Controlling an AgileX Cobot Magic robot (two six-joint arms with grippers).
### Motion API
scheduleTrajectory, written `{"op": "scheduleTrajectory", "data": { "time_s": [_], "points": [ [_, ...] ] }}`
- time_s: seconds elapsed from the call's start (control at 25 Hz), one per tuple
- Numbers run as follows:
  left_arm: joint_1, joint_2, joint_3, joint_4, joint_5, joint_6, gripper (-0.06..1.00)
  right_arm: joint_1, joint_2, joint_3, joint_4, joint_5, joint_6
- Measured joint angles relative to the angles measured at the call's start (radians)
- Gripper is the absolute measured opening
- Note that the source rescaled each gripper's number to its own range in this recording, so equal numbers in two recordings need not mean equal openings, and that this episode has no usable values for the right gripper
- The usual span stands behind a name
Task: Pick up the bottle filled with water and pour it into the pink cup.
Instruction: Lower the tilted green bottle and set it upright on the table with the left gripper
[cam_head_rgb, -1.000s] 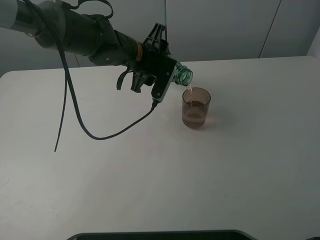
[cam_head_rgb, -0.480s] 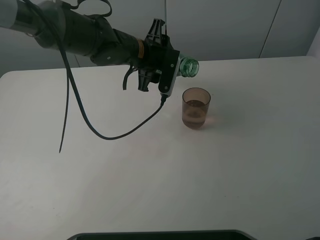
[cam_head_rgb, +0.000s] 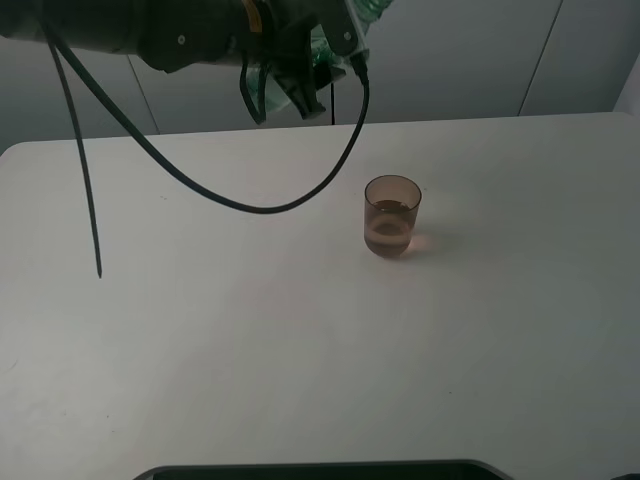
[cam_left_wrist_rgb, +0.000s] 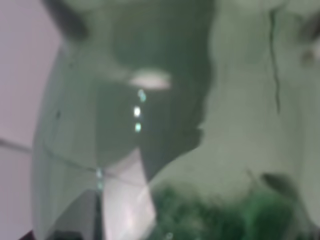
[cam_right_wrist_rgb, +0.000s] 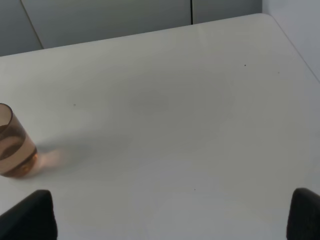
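Note:
The pink cup (cam_head_rgb: 392, 215) stands upright on the white table (cam_head_rgb: 250, 340), right of centre, partly filled with water. It also shows in the right wrist view (cam_right_wrist_rgb: 12, 145) at the edge of the picture. My left gripper (cam_head_rgb: 305, 60) is raised high above the table's back edge, up and to the left of the cup, and is shut on the green-tinted bottle (cam_head_rgb: 372, 8), whose open neck pokes out at the top of the view. The blurred bottle (cam_left_wrist_rgb: 150, 125) fills the left wrist view. My right gripper (cam_right_wrist_rgb: 167, 220) is open and empty, off to the cup's right.
The left arm's black cable (cam_head_rgb: 250, 205) hangs in a loop down to the table left of the cup. A dark edge (cam_head_rgb: 320, 468) lies along the front of the table. Grey wall panels (cam_head_rgb: 480, 60) stand behind the table.
My left gripper has lifted the bottle up and back, away from the cup, and tipped its neck upward. The stream of water into the cup has stopped.

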Motion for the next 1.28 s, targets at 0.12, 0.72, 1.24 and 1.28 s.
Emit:
{"op": "scheduleTrajectory", "data": {
  "time_s": [0.12,0.72,1.24,1.28],
  "points": [
    [0.03,-0.048,0.005,-0.042,-0.026,-0.093,0.0,0.0,0.0,0.0,0.0,0.0,0.0],
    [0.089,-0.168,0.46,-0.231,-0.561,-0.378,0.0,0.0,0.0,0.0,0.0,0.0,0.0],
    [0.12,-0.165,0.687,-0.436,-0.852,-0.326,0.0,0.0,0.0,0.0,0.0,0.0,0.0],
    [0.133,-0.156,0.687,-0.436,-0.86,-0.328,0.0,0.0,0.0,0.0,0.0,0.0,0.0]
  ]
}}
